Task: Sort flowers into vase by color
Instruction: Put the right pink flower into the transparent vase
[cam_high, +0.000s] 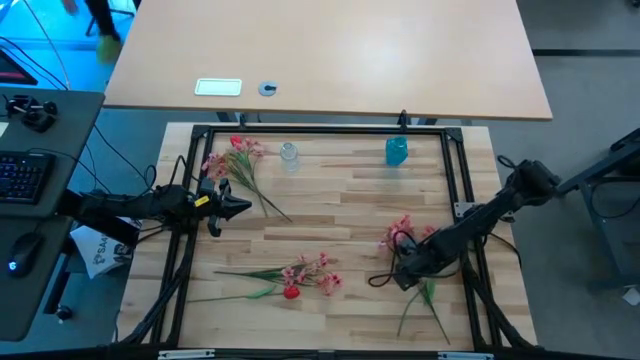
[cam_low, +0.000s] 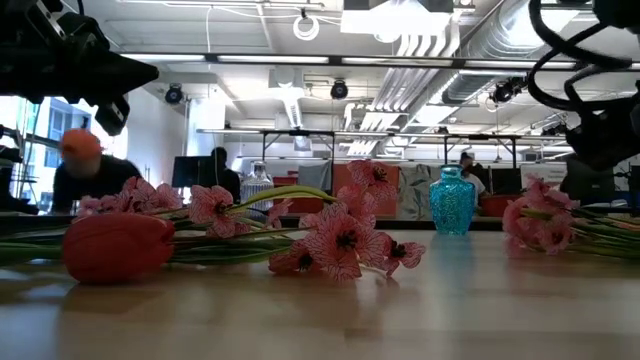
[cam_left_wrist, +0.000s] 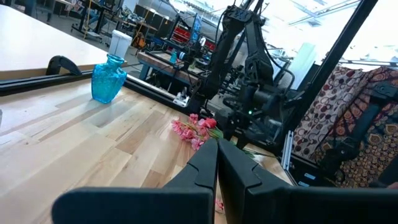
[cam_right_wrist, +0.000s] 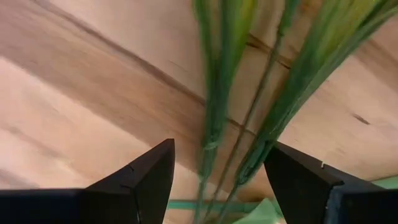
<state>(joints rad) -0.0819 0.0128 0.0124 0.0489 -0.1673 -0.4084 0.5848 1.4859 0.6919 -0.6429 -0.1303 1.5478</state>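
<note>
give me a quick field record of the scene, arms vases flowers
left gripper: shut, empty, above the table's left side
right gripper: open, straddling green stems at the table's right
blue vase: upright, far edge, empty
clear vase: upright, far edge, left of the blue one, empty
pink spray: lying far left near the clear vase
front flowers: pink blossoms and a red tulip lying flat
right pink spray: lying by the right gripper
sorted so far: none in a vase

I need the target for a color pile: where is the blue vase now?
In the high view the blue vase stands at the table's far edge, right of centre, to the right of the clear vase, apart from every flower.
</note>
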